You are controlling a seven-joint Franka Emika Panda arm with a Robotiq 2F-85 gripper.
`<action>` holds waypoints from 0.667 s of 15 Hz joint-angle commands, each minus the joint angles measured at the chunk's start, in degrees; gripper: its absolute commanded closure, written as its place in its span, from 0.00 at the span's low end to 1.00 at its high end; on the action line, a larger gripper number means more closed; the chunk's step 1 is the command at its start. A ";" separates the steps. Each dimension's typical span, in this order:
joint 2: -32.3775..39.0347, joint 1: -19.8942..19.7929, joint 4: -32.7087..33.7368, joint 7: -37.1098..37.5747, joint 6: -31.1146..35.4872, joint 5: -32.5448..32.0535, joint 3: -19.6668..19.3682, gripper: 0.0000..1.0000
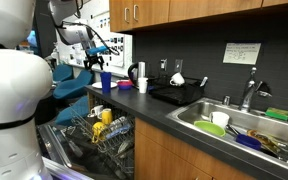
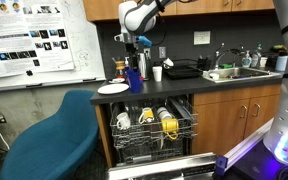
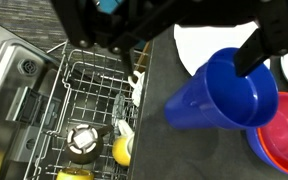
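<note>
gripper: my gripper point(image 3: 196, 58) hangs just above the blue cup point(image 3: 229, 90), jaws spread wide, nothing held and no contact that I can see.
cup location: on the dark counter point(image 3: 169, 140), near its front edge, above the pulled-out dishwasher rack point(image 3: 94, 110). Also seen in both exterior views point(image 1: 106, 82) point(image 2: 134, 73). It looks upright, mouth up.
neighbours: red bowl point(image 3: 284, 140) just beside the cup, maybe touching, can't tell. White plate point(image 3: 209, 40) behind it.
step, my read: lining up over the cup for a pick.
how I'd do it well: centre the jaws on the rim so one finger goes inside and one outside, or straddle the body if the spread allows. Come down straight, slowly.
watch: the finger point(image 3: 269, 45) on the bowl side has little room, so I'd choose the approach angle away from the bowl.
risk: the cup looks light and smooth, so a side bump could tip it off the edge into the rack.
grip: close gently and check in the wrist view that it is seated before lifting.
</note>
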 commanded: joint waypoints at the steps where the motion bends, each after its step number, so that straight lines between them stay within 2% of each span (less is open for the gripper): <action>1: 1.54 -0.11 2.40 -1.20 -1.02 -0.62 -0.05 0.00; 10: 3.53 -0.94 1.70 -1.35 0.22 0.58 0.01 0.00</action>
